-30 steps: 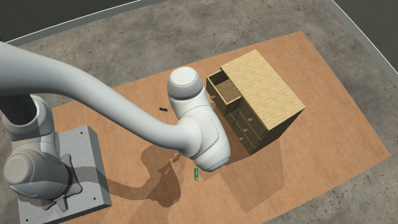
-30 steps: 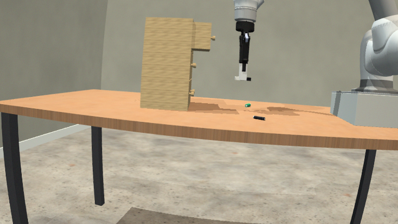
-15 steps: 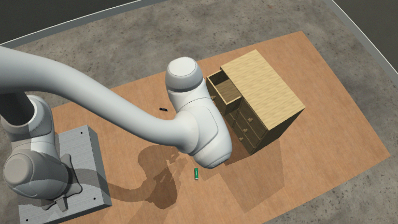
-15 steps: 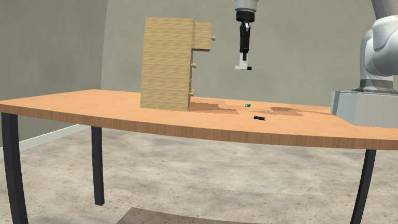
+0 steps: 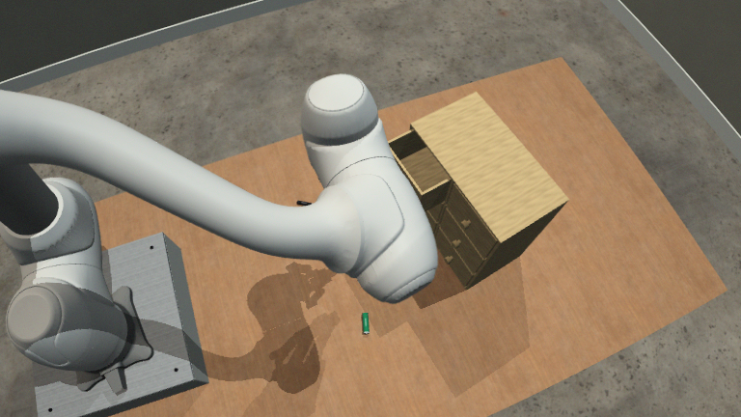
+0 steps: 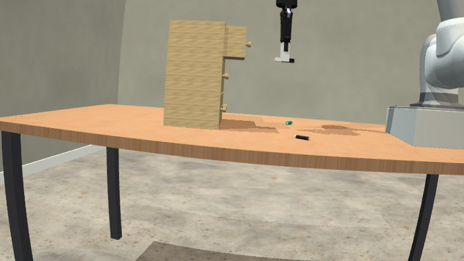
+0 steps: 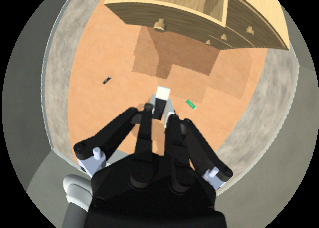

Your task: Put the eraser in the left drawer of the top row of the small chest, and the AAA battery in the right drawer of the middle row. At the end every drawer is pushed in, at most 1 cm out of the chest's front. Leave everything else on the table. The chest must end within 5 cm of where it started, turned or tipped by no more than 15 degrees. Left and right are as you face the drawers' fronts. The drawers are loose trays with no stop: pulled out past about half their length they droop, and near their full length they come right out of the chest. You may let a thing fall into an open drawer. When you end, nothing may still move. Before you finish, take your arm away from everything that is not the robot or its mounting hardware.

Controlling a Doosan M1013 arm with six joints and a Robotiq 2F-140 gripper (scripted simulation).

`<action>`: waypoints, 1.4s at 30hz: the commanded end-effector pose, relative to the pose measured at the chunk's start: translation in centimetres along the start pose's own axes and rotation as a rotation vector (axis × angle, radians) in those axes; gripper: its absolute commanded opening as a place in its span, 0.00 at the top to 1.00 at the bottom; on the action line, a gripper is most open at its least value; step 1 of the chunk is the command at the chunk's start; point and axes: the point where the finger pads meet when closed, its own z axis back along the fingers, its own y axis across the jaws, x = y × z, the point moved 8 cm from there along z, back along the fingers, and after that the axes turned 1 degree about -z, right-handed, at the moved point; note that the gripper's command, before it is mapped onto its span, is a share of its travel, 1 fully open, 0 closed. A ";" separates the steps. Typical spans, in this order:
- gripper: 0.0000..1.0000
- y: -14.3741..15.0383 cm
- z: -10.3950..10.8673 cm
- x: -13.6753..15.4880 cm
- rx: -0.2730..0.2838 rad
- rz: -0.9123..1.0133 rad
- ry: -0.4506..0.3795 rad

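My gripper (image 6: 284,51) (image 7: 159,102) is shut on the eraser (image 6: 278,59) (image 7: 162,93), a white block with a black part, held crosswise in front of the chest (image 5: 491,161) (image 6: 194,73) (image 7: 271,19). In the exterior view the eraser appears about level with the open drawer's underside. The top-left drawer (image 5: 425,167) (image 6: 235,41) (image 7: 194,25) is partly out, level; its visible inside is empty. The right middle drawer looks pushed in. A small black battery-like cylinder (image 5: 303,203) (image 6: 302,137) (image 7: 107,80) lies on the table, apparently thinner than the green one. The arm hides the gripper in the top view.
A green battery-like cylinder (image 5: 365,323) (image 6: 289,122) (image 7: 191,104) lies on the table (image 5: 617,259) (image 6: 119,124) in front of the chest's right side. The robot's grey base block (image 5: 136,275) (image 6: 437,124) stands at the other end. The chest's remaining visible knobs stick out slightly from its front.
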 end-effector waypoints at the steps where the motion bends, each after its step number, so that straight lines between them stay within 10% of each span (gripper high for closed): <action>1: 0.89 0.0 1.5 0.0 0.000 0.000 0.000; 24: 0.89 0.0 10.8 0.0 0.000 0.000 0.000; 42: 0.89 0.0 13.4 0.0 0.000 0.000 0.000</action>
